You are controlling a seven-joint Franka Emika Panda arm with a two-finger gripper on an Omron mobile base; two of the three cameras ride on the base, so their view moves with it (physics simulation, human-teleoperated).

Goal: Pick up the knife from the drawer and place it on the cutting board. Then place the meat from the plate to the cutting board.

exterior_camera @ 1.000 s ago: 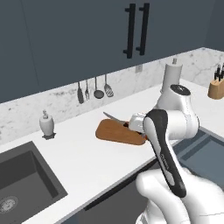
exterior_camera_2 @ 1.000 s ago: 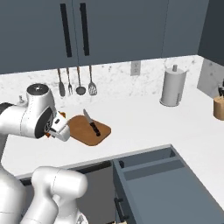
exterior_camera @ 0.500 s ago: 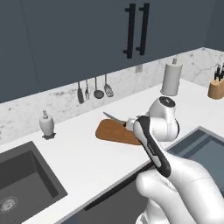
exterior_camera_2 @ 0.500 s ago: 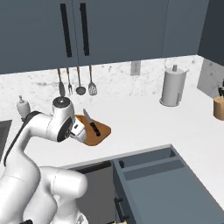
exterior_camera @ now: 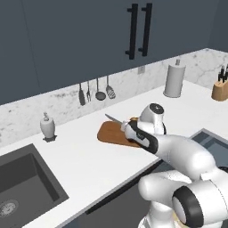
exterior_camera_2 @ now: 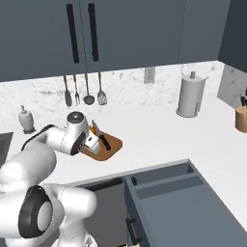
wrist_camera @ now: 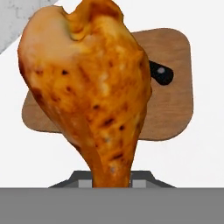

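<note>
Where white counter (exterior_camera_2: 159, 130) runs, cutting board (exterior_camera_2: 110, 145)

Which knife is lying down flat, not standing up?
The slim black-handled knife with the silver blade lies flat on the brown wooden cutting board. The other black-handled knives stand upright in the tan wooden knife block at the counter's far end.

In front of me is the white counter (exterior_camera: 89, 164). The brown cutting board (exterior_camera: 112, 132) lies flat on it. Near the wall stand a little soap bottle (exterior_camera: 47, 126), a paper towel roll (exterior_camera: 174, 79) and a knife block (exterior_camera: 220, 88) (far off at the counter's end).
</note>
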